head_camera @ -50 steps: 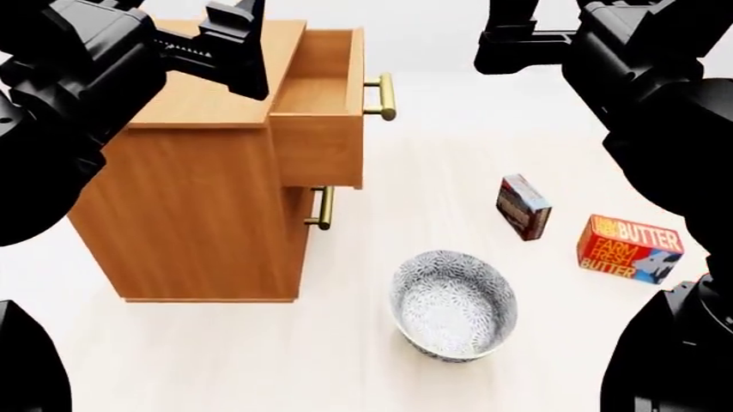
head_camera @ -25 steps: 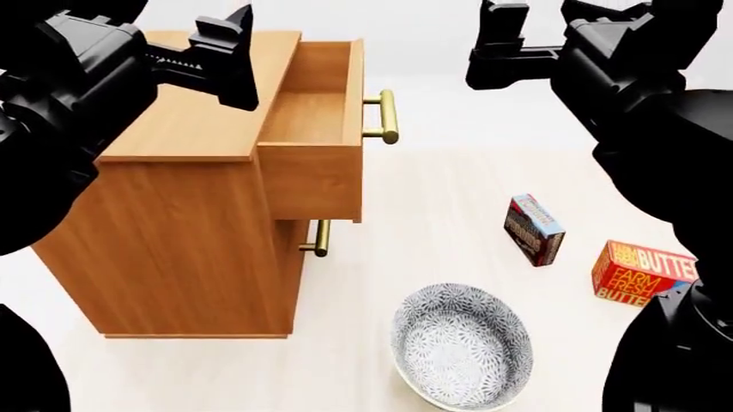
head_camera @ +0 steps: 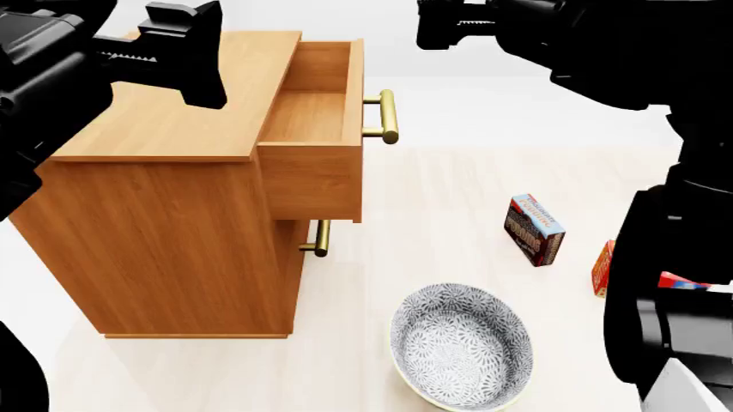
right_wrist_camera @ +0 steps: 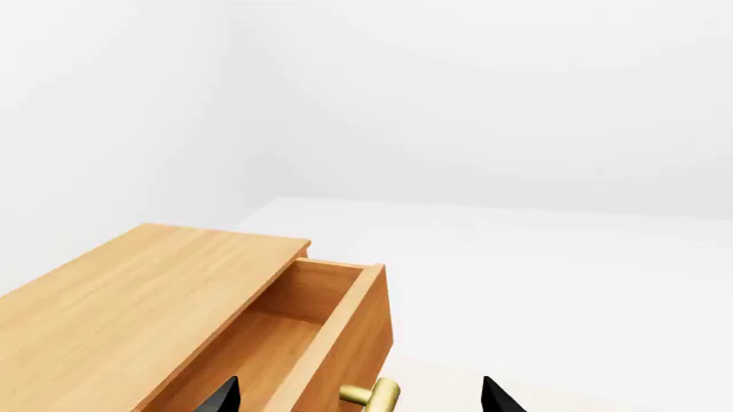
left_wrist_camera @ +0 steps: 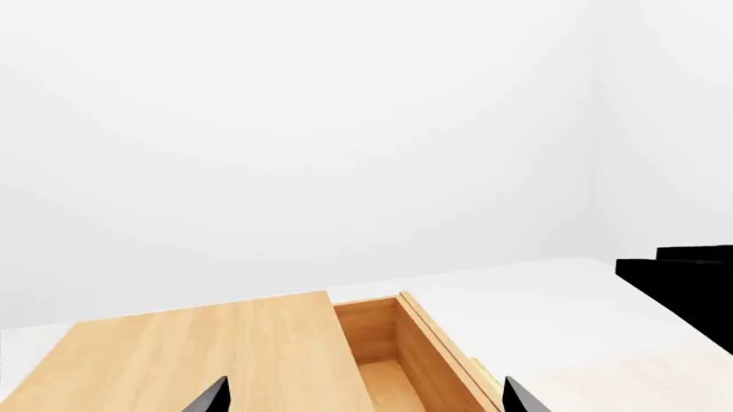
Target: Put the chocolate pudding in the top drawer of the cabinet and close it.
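Both grippers, left [head_camera: 189, 51] and right [right_wrist_camera: 357, 396], hang open and empty, only the left one above the cabinet [head_camera: 160, 206]. Its top drawer [head_camera: 311, 129] is open. Right of the cabinet, the pudding [head_camera: 534, 228] stands on edge; a clumsy grab could tip it.

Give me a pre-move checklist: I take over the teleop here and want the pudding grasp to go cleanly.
1. Top drawer pulled out: ok.
2. Drawer floor free of objects: ok as far as the head and right wrist views show it.
3. Chocolate pudding in sight on the floor, standing apart from the patterned bowl: ok.
4. Butter box clear of the pudding: ok, a gap shows between them, though the right arm hides most of it.
5. Right gripper open and empty: ok, fingertips apart with nothing between.
6. Left gripper open and empty, above the cabinet: ok.
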### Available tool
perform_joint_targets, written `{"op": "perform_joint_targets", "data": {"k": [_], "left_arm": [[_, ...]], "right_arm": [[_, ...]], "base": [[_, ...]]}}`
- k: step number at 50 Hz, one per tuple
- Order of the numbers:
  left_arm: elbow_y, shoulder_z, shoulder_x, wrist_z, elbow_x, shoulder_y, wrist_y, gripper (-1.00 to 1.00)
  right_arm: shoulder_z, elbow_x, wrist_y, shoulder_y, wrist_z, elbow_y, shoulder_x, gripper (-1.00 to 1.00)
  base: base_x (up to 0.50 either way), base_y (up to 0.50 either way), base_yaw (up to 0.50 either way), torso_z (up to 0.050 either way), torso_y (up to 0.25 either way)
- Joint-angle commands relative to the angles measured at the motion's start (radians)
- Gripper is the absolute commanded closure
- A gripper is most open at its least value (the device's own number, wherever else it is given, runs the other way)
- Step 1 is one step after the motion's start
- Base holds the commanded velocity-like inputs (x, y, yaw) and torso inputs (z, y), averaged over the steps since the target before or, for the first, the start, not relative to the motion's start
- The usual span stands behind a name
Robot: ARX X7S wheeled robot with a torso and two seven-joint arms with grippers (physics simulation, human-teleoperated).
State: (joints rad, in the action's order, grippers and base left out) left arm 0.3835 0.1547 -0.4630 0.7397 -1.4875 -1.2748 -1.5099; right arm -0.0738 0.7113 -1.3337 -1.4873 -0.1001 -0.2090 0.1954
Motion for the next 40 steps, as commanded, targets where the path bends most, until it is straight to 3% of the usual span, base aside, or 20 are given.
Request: {"op": "perform_joint_targets", "data": {"k": [1,9,20,26,32,40], "left_arm": [[-0.055,-0.014,-0.090,0.301,-0.370,-0.057,0.031,-1.00],[-0.073,-0.081,-0.153,0.384,-0.496,-0.120,0.082,-1.00],[-0.075,-0.116,-0.180,0.396,-0.525,-0.155,0.102,-1.00],[-0.072,-0.123,-0.179,0.383,-0.513,-0.153,0.105,-1.00],[-0.071,-0.131,-0.180,0.377,-0.511,-0.152,0.113,-1.00],[-0.068,-0.137,-0.185,0.369,-0.510,-0.157,0.123,-1.00]], "right_arm": [[-0.182,-0.074,0.083,-0.248,0.202,-0.486,-0.065,-1.00],[-0.375,-0.190,0.366,-0.479,0.442,-1.068,-0.195,-1.00],[-1.059,0.470,0.435,-0.489,0.338,-1.057,-0.195,-1.00],[-1.330,0.692,0.476,-0.514,0.317,-1.028,-0.195,-1.00],[-1.453,0.786,0.492,-0.527,0.287,-0.996,-0.195,-1.00],[-1.486,0.849,0.461,-0.541,0.200,-0.974,-0.195,-1.00]], "base": [[0.00,0.00,0.00,0.000,0.000],[0.00,0.00,0.00,0.000,0.000],[0.00,0.00,0.00,0.000,0.000],[0.00,0.00,0.00,0.000,0.000],[0.00,0.00,0.00,0.000,0.000],[0.00,0.00,0.00,0.000,0.000]]}}
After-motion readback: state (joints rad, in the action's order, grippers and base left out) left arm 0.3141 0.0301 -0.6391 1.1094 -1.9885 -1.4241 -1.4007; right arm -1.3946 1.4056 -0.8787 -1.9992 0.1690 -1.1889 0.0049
